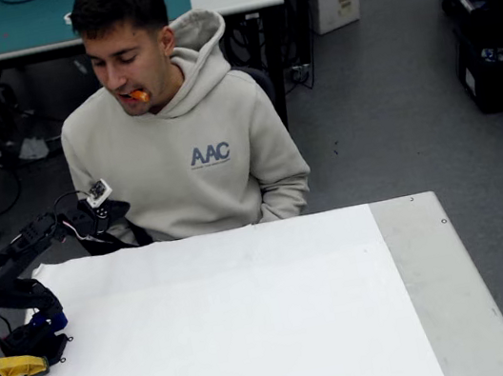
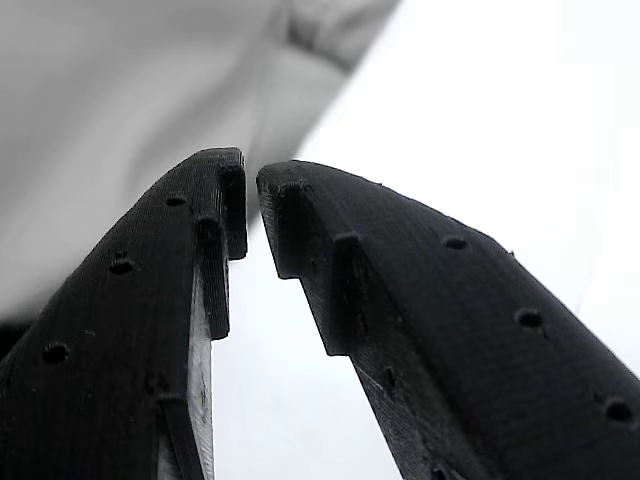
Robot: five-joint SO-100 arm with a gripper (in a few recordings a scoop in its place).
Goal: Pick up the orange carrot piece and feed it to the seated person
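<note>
Carrot (image 1: 139, 96) is sitting between the person's (image 1: 190, 155) lips, so feeding is looking done; gripper (image 2: 250, 200) is holding nothing, tips nearly closed, hanging at the table's (image 1: 255, 322) far-left edge.

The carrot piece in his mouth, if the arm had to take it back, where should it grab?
Probably the orange carrot piece's outer end sticking past the seated person's lips, approached from the front; the rest is in his mouth. The gripper is nearly closed, holding nothing.
</note>
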